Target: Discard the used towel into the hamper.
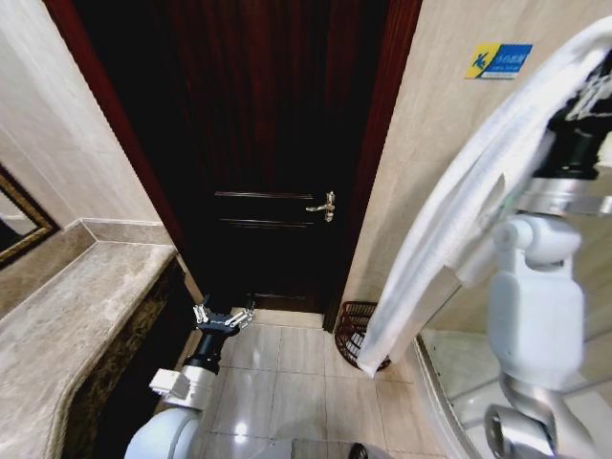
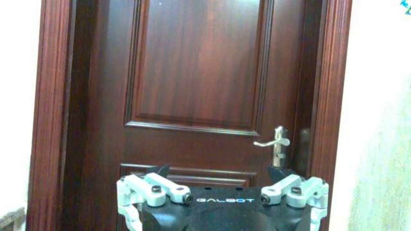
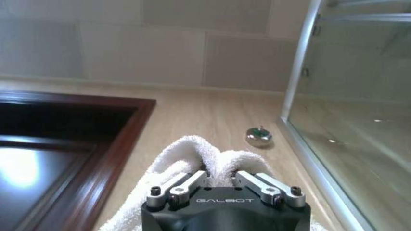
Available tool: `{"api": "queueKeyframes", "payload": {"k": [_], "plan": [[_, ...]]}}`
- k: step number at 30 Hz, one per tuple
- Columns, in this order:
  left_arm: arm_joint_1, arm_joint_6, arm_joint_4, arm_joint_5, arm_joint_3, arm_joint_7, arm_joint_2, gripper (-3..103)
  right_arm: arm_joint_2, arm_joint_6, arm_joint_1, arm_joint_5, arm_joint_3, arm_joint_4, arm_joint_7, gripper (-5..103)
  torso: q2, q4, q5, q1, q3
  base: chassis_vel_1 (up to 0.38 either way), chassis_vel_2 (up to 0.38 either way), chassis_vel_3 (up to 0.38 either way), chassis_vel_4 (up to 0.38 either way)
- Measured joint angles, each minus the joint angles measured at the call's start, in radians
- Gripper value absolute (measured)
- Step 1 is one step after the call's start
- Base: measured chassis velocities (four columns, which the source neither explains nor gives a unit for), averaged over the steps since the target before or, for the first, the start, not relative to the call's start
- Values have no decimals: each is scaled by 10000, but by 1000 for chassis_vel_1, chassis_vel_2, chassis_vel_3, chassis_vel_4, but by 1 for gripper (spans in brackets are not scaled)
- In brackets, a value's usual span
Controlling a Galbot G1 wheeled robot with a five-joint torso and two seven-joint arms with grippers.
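The towel (image 1: 459, 220) was a big thing in the head view, a long white strip of terry hanging from high on the right down to a loose tail just above the hamper (image 1: 356, 333). It looked soft, light and limp, likely to swing and drape rather than hold shape, so a pinch on a bunched fold should have served better than a hold on a flat edge. The right gripper (image 3: 220, 182) had exactly that hold in its wrist view: both fingers closed on a humped fold, held high. The hamper stood on the floor (image 1: 287, 382) in the corner by the door frame, partly hidden behind the towel's tail, its open wire weave probably apt to snag loops of cloth. The door (image 2: 199, 96), dark wood with a lever handle (image 2: 273, 143), was shut. The floor was pale glossy tile, the walls beige tile, a stone counter (image 1: 67, 325) ran along the left, and a glass shower screen (image 3: 359, 120) stood on the right. The left gripper (image 1: 222, 319) waited low before the door, fingers spread and empty.
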Motion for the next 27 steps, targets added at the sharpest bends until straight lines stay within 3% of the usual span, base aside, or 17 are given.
{"api": "queueKeyframes", "payload": {"k": [10,13,27], "plan": [[0,0,0,0,-1,-1,0,99,372,149,1858,-784,-469,-1098,73,7,0,0,-3,0,0,0,0,0,0],[0,0,0,0,0,0,0,99,442,582,2556,-1247,-560,-1868,-55,7,1,2,-8,0,-1,0,0,0,0],[0,0,0,0,0,0,1,99,839,1563,1270,-1101,-357,-2925,-716,7,0,-1,2,-1,0,0,0,0,0]]}}
